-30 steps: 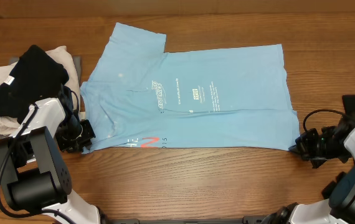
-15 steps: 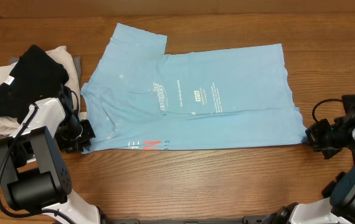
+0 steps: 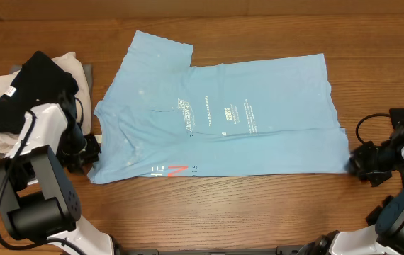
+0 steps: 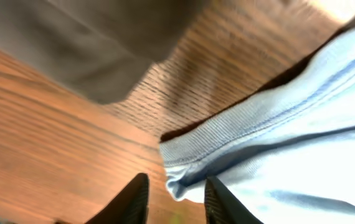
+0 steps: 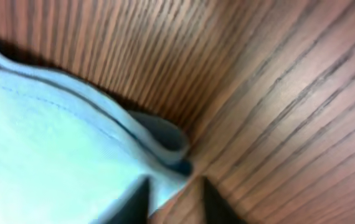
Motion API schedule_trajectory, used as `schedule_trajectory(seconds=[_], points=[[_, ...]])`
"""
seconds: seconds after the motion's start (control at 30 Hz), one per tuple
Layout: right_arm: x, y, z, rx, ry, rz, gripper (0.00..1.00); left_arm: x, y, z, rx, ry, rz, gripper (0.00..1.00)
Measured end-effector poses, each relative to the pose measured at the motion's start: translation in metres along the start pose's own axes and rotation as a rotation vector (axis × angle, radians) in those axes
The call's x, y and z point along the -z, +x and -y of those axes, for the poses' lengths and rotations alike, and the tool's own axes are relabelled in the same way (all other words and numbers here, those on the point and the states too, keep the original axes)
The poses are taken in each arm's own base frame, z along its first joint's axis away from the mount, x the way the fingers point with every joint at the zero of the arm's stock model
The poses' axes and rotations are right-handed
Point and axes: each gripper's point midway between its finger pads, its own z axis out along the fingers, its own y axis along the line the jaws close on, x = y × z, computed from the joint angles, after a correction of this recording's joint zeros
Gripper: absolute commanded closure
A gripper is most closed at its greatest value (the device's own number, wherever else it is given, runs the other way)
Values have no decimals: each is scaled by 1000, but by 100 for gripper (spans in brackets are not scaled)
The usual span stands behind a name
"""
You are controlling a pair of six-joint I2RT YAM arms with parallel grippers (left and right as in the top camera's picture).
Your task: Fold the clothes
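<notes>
From above, I am watching the two claws pulling away from each other. The left claw is sitting a little more to the left than a moment ago. The right claw is sitting more to the right. So the blue T-shirt is now lying wider and flatter on the tabletop, and more of the letters by its near edge are showing. I think the shirt is getting smoothed out, ready for a first fold. The pile of other clothes is waiting at the far left, just beside the left claw.

In the left wrist view, the left claw is letting go of one corner of the blue T-shirt. The thick hem is poking out between its two fingers. A grey cloth is lying close by.

In the right wrist view, things are looking blurry. The right claw is letting go of the other near corner of the blue T-shirt. The hem is curling up just past the claw.
</notes>
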Motion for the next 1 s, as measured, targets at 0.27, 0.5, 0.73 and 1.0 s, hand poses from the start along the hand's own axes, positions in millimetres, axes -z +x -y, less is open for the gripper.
schedule_trajectory(seconds=[0.27, 0.5, 0.73, 1.0], points=[[12, -13, -6, -8, -27, 31, 50, 38, -9, 19, -76, 126, 14, 49], [49, -32, -64, 119, -259, 77, 50, 79, -25, 55, -202, 293, 109, 33], [51, 1, -130, 377, -372, 58, 48, 116, -40, 127, -401, 401, 305, 25], [47, 30, -181, 570, -424, 95, 46, 134, -53, 176, -464, 468, 439, 22]])
